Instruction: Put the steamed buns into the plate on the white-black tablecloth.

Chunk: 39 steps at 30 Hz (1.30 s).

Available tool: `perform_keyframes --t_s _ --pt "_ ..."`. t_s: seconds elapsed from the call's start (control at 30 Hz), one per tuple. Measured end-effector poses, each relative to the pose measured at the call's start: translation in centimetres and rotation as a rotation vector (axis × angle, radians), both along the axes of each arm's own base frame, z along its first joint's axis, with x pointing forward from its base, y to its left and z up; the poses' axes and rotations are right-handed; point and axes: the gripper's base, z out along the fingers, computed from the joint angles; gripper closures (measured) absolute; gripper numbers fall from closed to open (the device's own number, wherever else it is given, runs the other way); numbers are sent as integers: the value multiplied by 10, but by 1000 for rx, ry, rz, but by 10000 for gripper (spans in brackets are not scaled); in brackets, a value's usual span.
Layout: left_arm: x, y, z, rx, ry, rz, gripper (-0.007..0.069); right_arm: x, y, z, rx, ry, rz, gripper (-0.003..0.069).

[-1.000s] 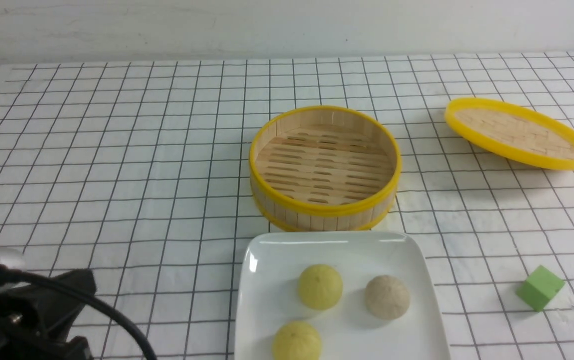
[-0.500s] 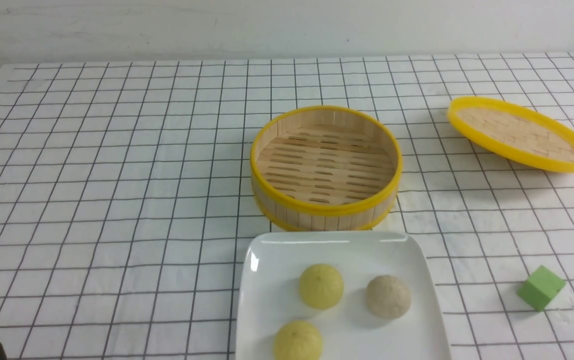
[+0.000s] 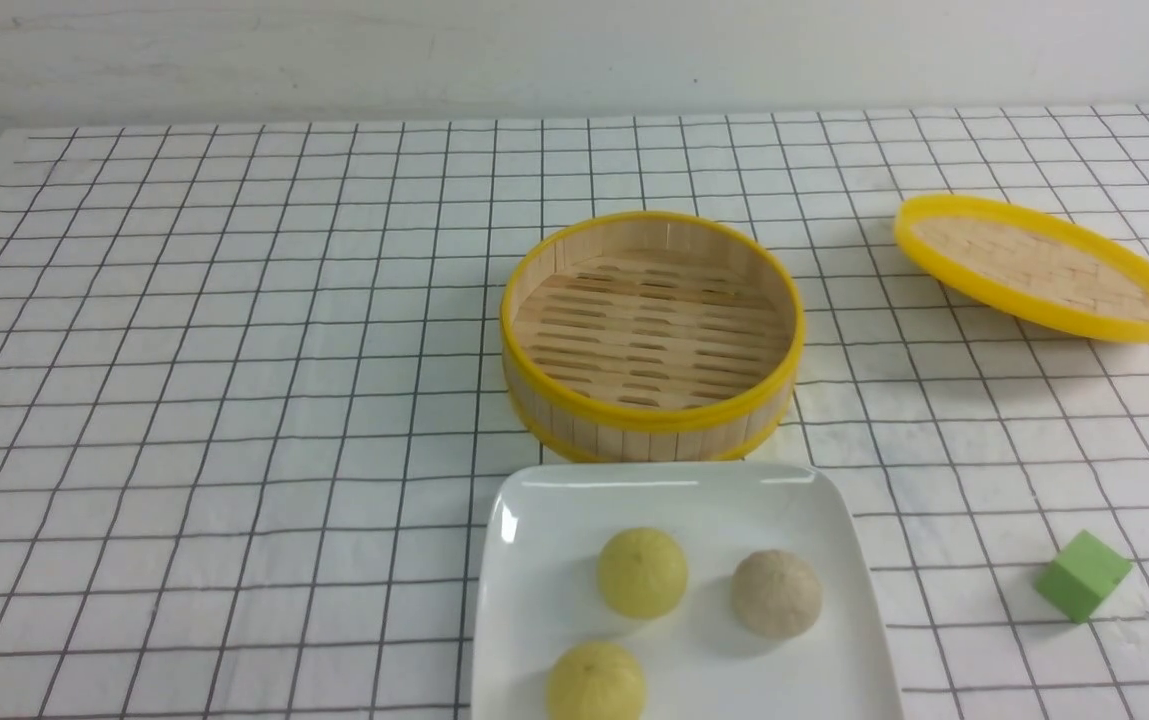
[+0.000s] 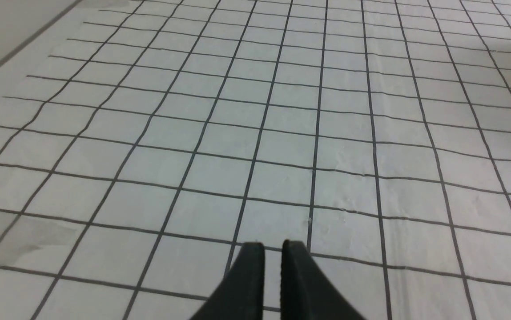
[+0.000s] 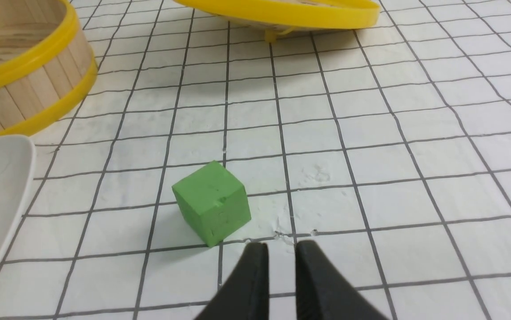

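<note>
Left arm gone from front view since earlier. Left gripper (image 4: 273,246) and right gripper (image 5: 277,247) nearly together, holding nothing. Three steamed buns (image 3: 642,572) sit in plate (image 3: 534,560); steamer (image 3: 651,335) at 12 o'clock holds nothing.

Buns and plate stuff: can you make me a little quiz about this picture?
1. How many steamed buns sit on the plate?
2. True or false: the bamboo steamer has a bun inside.
3. Which lies closest to the green cube: A) the lid, B) the plate, C) the steamer?

Key: 1. Three, two yellow and one beige-grey. 2. False, it is empty. 3. B.
</note>
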Motion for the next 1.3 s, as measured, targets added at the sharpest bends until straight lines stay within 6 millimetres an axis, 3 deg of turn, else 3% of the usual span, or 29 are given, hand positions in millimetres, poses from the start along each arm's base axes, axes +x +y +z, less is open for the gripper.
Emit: perform_keyframes --t_s 0.53,1.3 --pt "0 0 0 -3 3 0 519 0 0 0 0 0 0 523" --pt "-1 5 0 141 15 12 497 0 0 0 0 0 0 488"
